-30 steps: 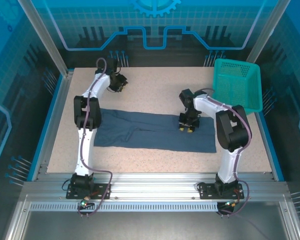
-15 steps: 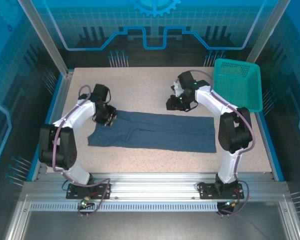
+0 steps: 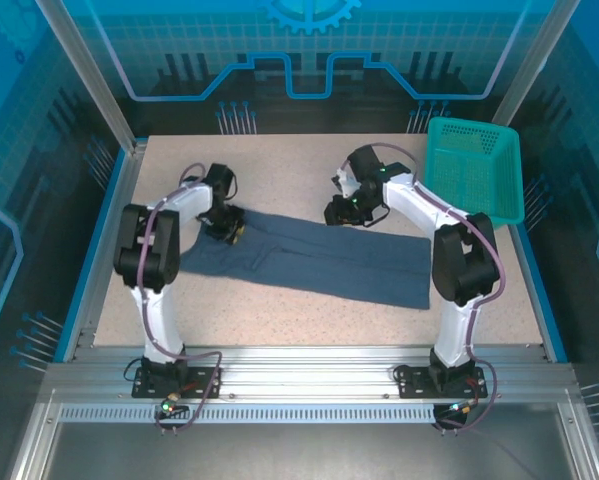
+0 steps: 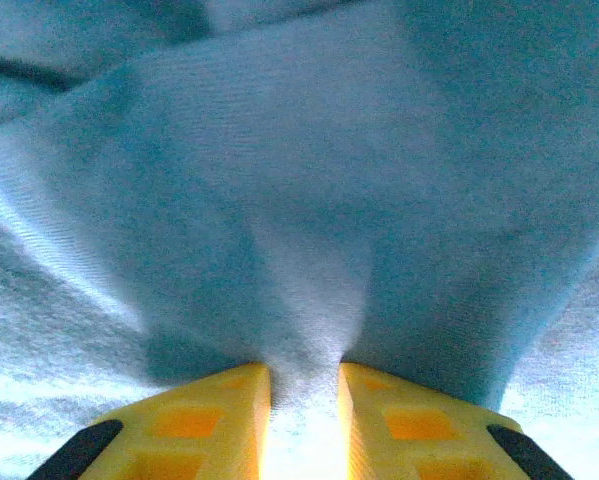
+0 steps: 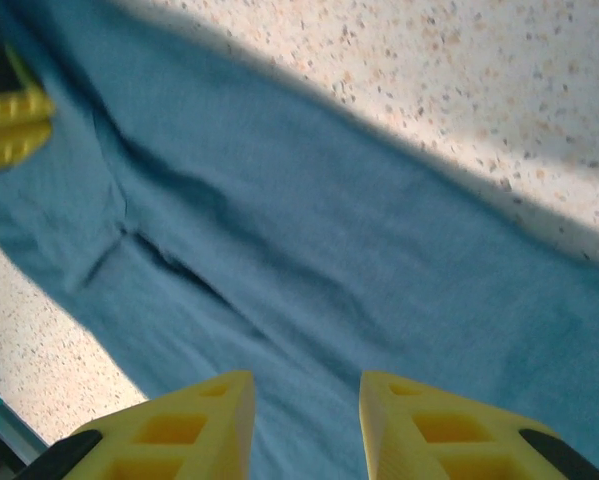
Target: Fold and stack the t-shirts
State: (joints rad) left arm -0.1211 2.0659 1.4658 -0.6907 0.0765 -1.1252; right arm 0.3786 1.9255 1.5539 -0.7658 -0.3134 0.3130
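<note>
I count one t-shirt (image 3: 329, 262) on the speckled worktop (image 3: 299, 170), a dark slate-blue one lying in a long band that runs from the left side across to the right. Its right end sits nearer the front edge than its left end. There is one teal mesh basket (image 3: 474, 175) at the far right corner, apart from the shirt.

Two arms are at work, one gripper each. The left gripper (image 3: 231, 230) is down on the shirt's far left corner. In the left wrist view its two yellow fingers (image 4: 219, 405) stand almost together, with none of the blue cloth (image 4: 299, 200) pinched up in the narrow gap between them, so the left gripper (image 4: 304, 400) has no hold of the t-shirt.

The right gripper (image 3: 342, 212) is at the shirt's far edge, about halfway along it. From its own camera the right gripper (image 5: 307, 420) has its two yellow fingers only a little apart with nothing between them, and the cloth (image 5: 329, 270) lies flat below. The same view shows the left gripper's yellow fingers (image 5: 9, 120) at the far end of the cloth.
</note>
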